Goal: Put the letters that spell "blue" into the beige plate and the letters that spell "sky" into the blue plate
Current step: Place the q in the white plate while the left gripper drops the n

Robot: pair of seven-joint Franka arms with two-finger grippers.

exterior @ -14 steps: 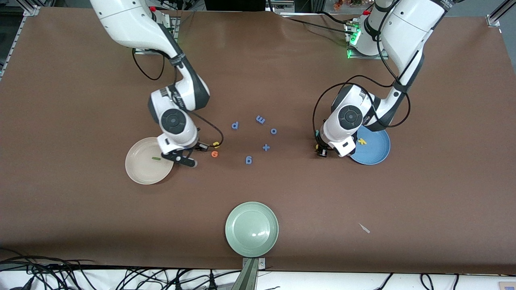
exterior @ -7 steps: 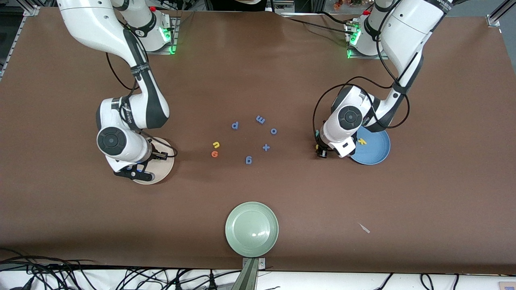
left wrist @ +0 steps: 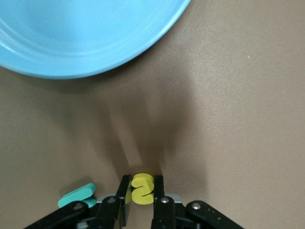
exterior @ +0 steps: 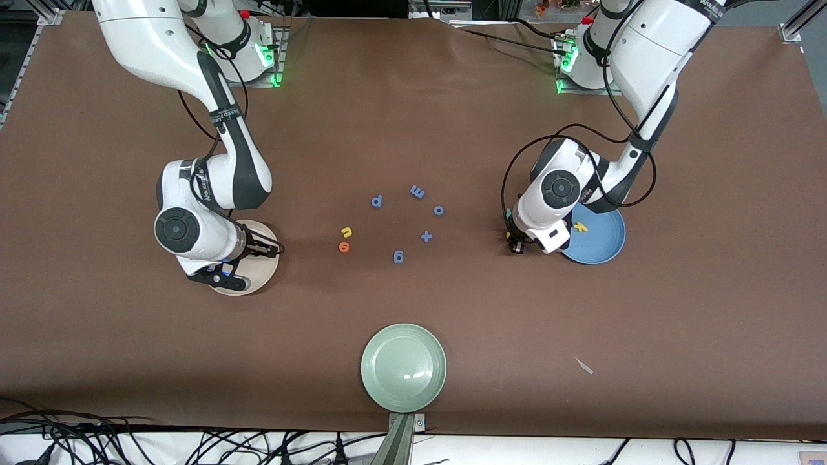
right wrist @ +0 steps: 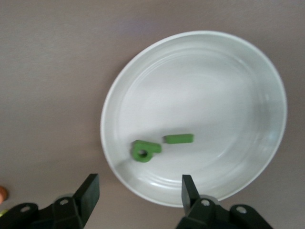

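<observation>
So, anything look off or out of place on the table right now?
Only one oddity: a small pale scrap lies on the table, nearer the front camera than the blue plate, and it is no letter. Otherwise nothing is spilled or damaged. The green b and l lie flat in the beige plate.

In the front view the right arm covers most of the beige plate (exterior: 266, 274), perhaps hiding its letters.

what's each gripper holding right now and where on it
The left gripper pinches the yellow s across its flat sides, down on the table. The right gripper, jaws open above the beige plate, holds nothing.
</observation>
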